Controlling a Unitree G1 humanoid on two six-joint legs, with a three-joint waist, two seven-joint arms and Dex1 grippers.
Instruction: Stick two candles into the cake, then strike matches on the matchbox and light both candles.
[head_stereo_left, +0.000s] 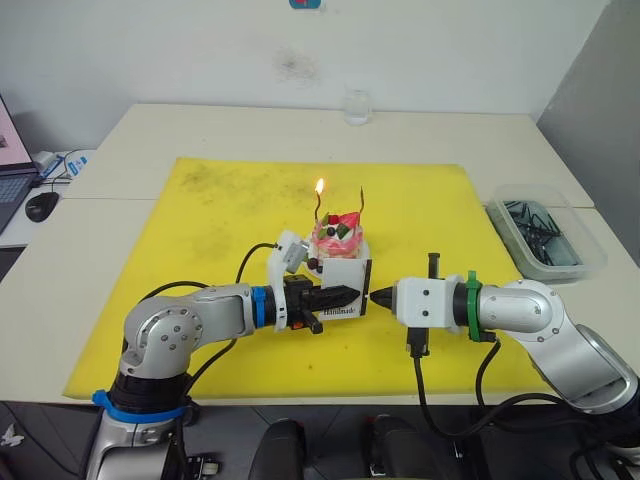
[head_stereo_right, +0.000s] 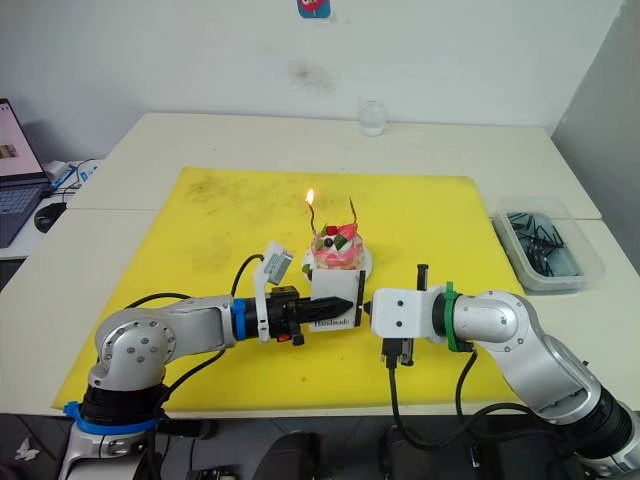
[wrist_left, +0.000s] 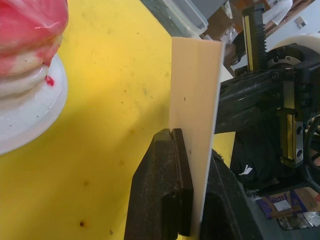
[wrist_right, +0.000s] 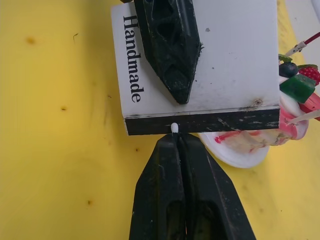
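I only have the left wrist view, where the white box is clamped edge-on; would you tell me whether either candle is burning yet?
Observer: Yes, the candle on the robot's left carries a flame; the other candle is unlit.
Operator: Thank you. What is the right gripper holding?
Observer: The right gripper is shut on a match, with just its pale tip showing.
Operator: Where is that tip?
Observer: Against the black strip of the matchbox.

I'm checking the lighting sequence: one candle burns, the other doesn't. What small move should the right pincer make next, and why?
Probably drag the white-tipped match along the black striking strip. The right pincer is shut on it, its tip at the strip of the flat white "Handmade" matchbox, which the left pincer clamps upright. The second thin reddish candle is unlit.
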